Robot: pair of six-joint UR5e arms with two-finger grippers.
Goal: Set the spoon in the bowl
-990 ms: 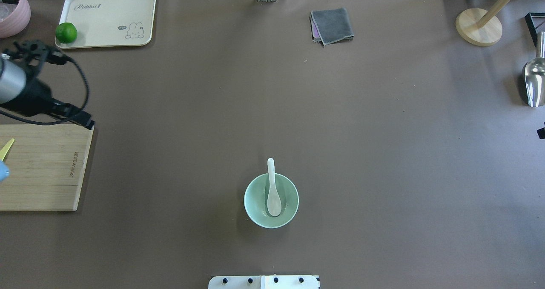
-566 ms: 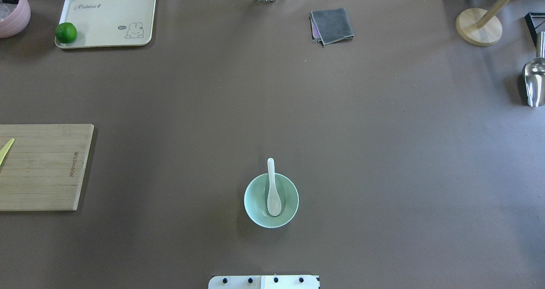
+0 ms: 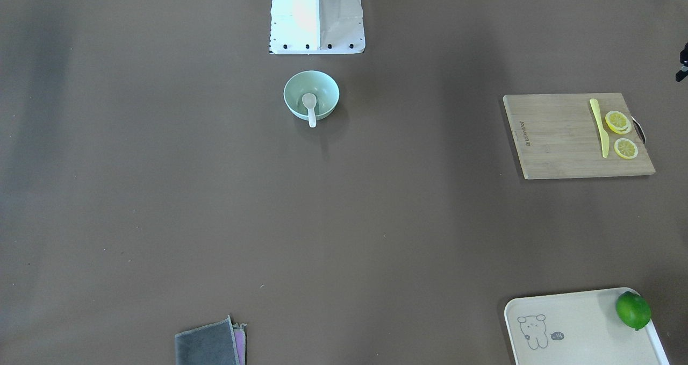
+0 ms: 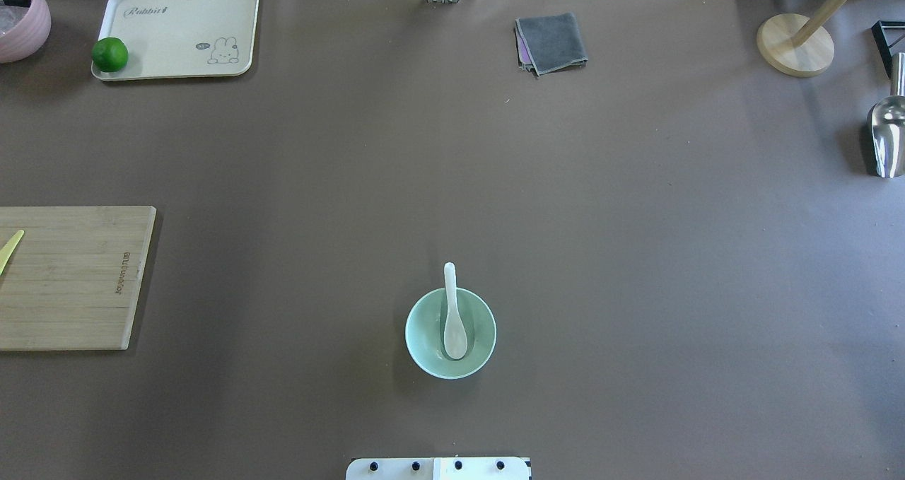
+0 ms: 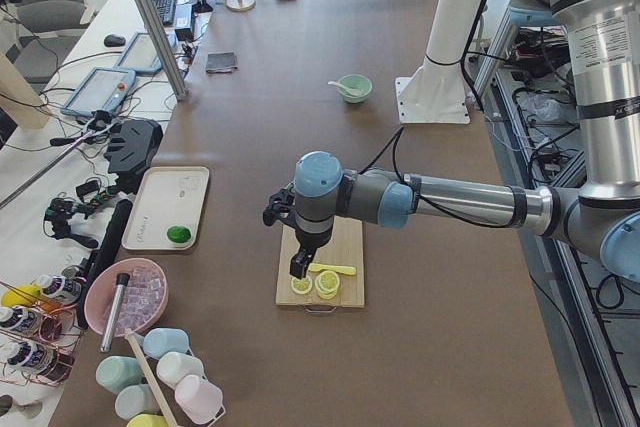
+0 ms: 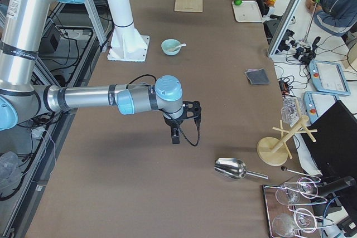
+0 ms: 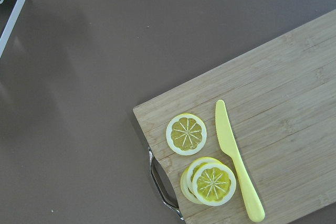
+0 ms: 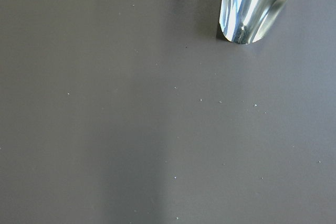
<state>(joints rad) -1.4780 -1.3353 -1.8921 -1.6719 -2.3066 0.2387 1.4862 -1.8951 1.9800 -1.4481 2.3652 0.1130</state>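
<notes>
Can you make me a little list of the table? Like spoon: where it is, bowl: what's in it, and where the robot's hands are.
spoon: scoop lies inside the bowl, handle sticks out over the rim
bowl: mint green, upright, close to the robot's base
left gripper: above the cutting board; open or shut unclear
right gripper: above bare table, metal scoop nearby; open or shut unclear
on the board: yellow knife, lemon slices
tray: lime in one corner
job: looks done

"Rabbit" on cream tray (image 4: 177,24), cutting board (image 4: 71,282) engraving illegible
</notes>
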